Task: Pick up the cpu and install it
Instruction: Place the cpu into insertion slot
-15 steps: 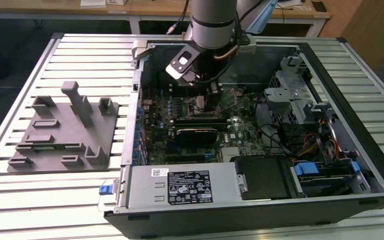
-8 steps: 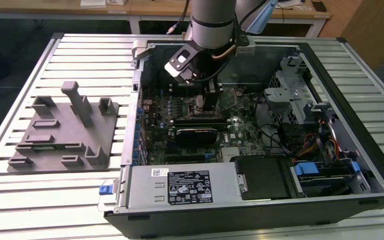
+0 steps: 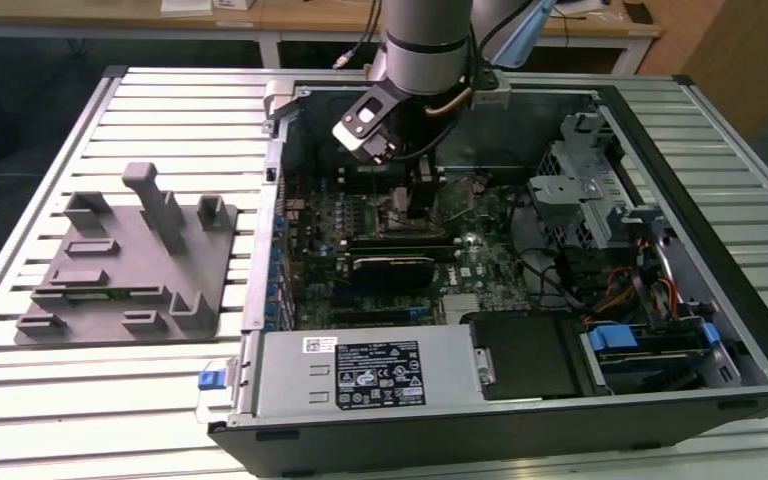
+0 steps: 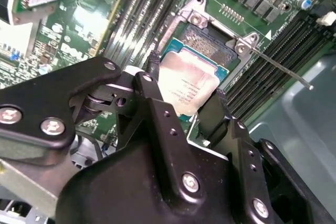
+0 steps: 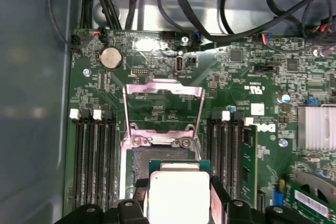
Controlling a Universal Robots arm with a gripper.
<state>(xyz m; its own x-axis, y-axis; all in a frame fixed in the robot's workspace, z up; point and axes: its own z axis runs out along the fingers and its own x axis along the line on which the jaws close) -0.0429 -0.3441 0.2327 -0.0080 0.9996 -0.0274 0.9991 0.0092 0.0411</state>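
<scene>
The cpu (image 4: 190,83), a flat silvery square with a pale edge, sits between the two black fingers of my gripper (image 4: 186,90), which is shut on it. It hangs just over the open black socket (image 4: 209,43) on the green motherboard, partly covering it. In the first wrist view the cpu (image 5: 179,192) lies below the raised metal load plate (image 5: 164,109), with the gripper (image 5: 179,203) clasping its two sides. In the exterior view the arm reaches down into the open computer case and the gripper (image 3: 418,195) is low over the motherboard's middle.
The socket lever (image 4: 278,64) sticks out sideways. Memory slots (image 5: 94,156) flank the socket. A grey fixture (image 3: 131,260) lies on the slatted table at the exterior view's left. A power supply (image 3: 357,372), drive cage (image 3: 584,190) and cables (image 5: 220,3) crowd the case.
</scene>
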